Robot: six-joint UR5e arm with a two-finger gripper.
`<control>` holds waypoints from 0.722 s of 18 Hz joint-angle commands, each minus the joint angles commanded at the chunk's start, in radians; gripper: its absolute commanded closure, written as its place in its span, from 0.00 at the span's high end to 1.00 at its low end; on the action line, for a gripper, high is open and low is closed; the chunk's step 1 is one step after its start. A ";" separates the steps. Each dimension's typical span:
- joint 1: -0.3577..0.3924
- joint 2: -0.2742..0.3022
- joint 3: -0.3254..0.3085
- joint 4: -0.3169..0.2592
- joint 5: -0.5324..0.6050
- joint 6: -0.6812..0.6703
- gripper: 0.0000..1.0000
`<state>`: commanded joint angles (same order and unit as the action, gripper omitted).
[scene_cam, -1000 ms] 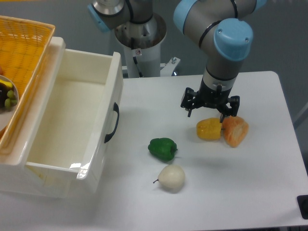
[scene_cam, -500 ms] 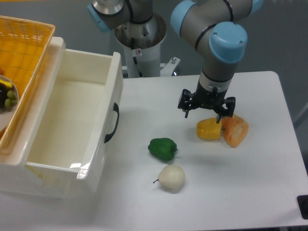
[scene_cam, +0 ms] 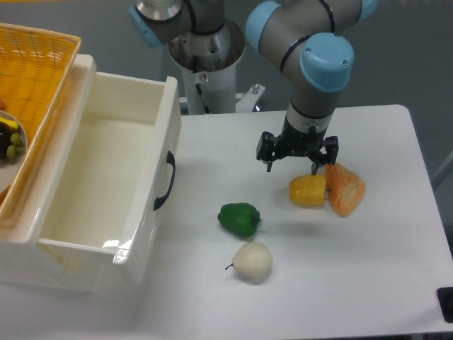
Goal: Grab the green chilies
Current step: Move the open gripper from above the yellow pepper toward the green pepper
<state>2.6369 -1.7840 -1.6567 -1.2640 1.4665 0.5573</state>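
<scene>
The black two-finger gripper hangs with jaws spread wide, holding nothing, high above the table. The glossy dark-green bell-pepper-shaped chili lies on the white table, down and left of the jaws, near the whitish pear-like fruit.
</scene>
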 joint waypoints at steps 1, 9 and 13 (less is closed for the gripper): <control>0.002 -0.003 -0.006 0.000 -0.002 -0.055 1.00; -0.005 -0.040 0.015 -0.006 -0.005 -0.301 1.00; -0.028 -0.061 0.009 -0.006 -0.005 -0.382 1.00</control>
<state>2.6094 -1.8453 -1.6475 -1.2701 1.4619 0.1750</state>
